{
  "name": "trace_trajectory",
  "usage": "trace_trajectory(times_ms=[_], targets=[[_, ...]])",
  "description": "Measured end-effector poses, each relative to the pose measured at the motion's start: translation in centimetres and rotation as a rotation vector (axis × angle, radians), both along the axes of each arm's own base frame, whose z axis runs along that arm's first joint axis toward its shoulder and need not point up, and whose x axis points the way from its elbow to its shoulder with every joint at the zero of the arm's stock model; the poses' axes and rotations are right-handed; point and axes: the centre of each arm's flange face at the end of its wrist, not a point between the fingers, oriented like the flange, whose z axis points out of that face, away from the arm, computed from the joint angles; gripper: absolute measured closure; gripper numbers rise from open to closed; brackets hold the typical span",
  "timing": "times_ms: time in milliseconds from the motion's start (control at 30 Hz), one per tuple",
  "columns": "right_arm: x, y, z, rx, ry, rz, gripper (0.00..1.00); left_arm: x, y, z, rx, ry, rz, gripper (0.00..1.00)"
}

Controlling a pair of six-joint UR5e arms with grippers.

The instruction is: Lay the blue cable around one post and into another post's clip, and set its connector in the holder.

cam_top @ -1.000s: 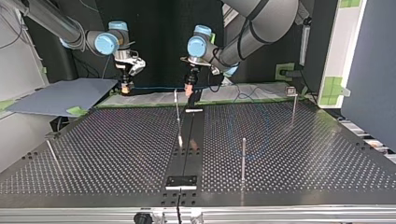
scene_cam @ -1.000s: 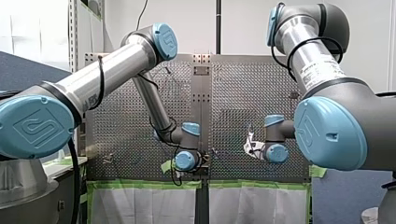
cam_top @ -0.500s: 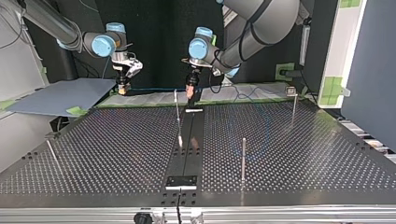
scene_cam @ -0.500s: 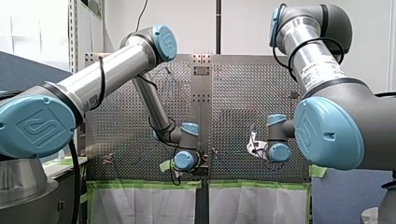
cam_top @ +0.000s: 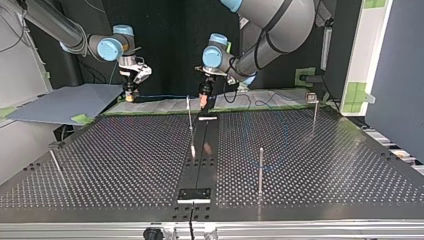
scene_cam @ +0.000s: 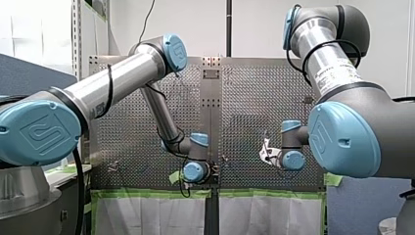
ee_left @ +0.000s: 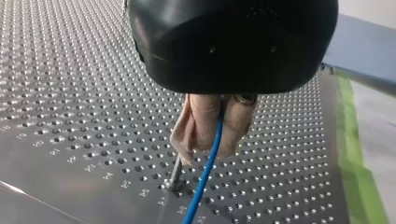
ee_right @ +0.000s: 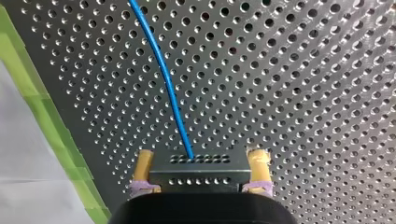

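Observation:
The blue cable (cam_top: 167,96) runs taut between my two grippers along the table's far edge in the top view. My left gripper (ee_left: 212,151) has its beige pads shut on the cable (ee_left: 205,172), just above a thin metal post (ee_left: 175,175). My right gripper (ee_right: 200,184) holds the cable's black perforated connector (ee_right: 198,165) between yellow pads (ee_right: 142,168), and the cable (ee_right: 163,79) leads away from it over the table. In the top view my left gripper (cam_top: 203,100) hangs beside the middle post (cam_top: 189,116), and my right gripper (cam_top: 129,94) is at the far left.
More posts stand on the perforated table (cam_top: 115,160): one near the front (cam_top: 260,167), one with a clip top at the right (cam_top: 313,112), a leaning one at the left (cam_top: 55,162). A black bracket (cam_top: 194,194) sits on the centre strip. Green tape (ee_right: 32,88) marks the table's edge.
My right gripper has drifted toward the top view's left with the connector, drawing the cable straighter. My left wrist has sunk slightly by the middle post.

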Motion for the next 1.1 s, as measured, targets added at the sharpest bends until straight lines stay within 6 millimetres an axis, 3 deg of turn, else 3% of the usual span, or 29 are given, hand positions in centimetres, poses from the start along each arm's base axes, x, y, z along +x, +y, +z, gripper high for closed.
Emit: trace_trajectory(times_ms=[633, 700, 767, 800, 833, 867, 900, 967, 1100], targets=[[-0.8, -1.6, 0.3, -0.028, -0.012, -0.02, 0.81, 2.9, -0.8, 2.0, -0.022, -0.035, 0.009, 0.87], [-0.8, -1.8, 0.3, -0.029, -0.012, -0.022, 0.81, 3.1, -0.8, 2.2, -0.023, -0.037, 0.006, 0.82], [-0.8, -1.9, 0.3, -0.029, -0.013, -0.024, 0.81, 3.3, -0.8, 2.2, -0.022, -0.037, 0.003, 0.62], [-0.8, -1.9, 0.3, -0.029, -0.012, -0.024, 0.81, 3.4, -0.8, 2.2, -0.021, -0.036, 0.003, 0.62], [-0.9, -1.9, 0.3, -0.028, -0.012, -0.024, 0.81, 3.4, -0.7, 2.2, -0.018, -0.034, 0.003, 0.49], [-0.9, -1.9, 0.3, -0.027, -0.012, -0.024, 0.81, 3.4, -0.6, 2.2, -0.011, -0.029, 0.003, 0.28], [-0.9, -1.9, 0.2, -0.026, -0.012, -0.024, 0.81, 3.4, -0.5, 2.1, -0.004, -0.026, 0.003, 0.28], [-0.9, -1.9, 0.2, -0.025, -0.01, -0.024, 0.81, 3.3, -0.4, 2.0, 0.016, -0.017, 0.003, 0.0], [-0.9, -1.9, 0.1, -0.023, -0.011, -0.022, 0.81, 3.2, 0.0, 2.0, 0.065, 0.0, 0.001, 0.0]])
